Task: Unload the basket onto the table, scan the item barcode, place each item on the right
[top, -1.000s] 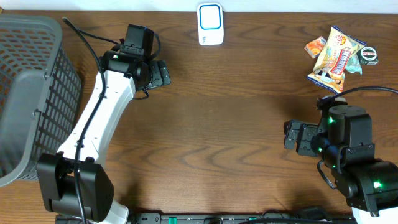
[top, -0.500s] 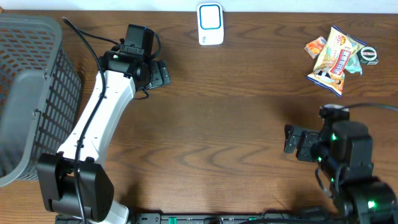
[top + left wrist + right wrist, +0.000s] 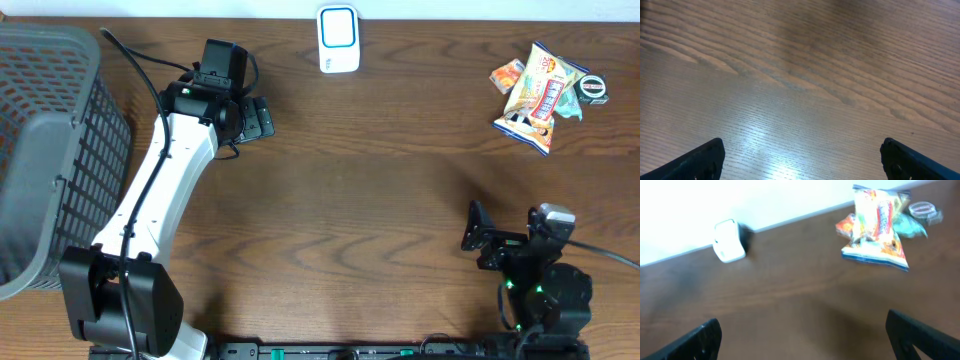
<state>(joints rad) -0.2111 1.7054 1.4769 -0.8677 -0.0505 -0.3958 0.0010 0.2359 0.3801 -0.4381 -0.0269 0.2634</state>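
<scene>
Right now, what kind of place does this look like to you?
Probably a mock shop checkout on a wooden table: a white scanner-like device at the far edge, a grey mesh basket at the left, and snack packets at the far right.

Overhead camera is looking straight down, taking in the whole table. My left wrist camera is facing down, close on bare wood. My right wrist camera is sitting near-right, looking across toward the far edge; it is sharing the scanner and snack bag with overhead.
</scene>
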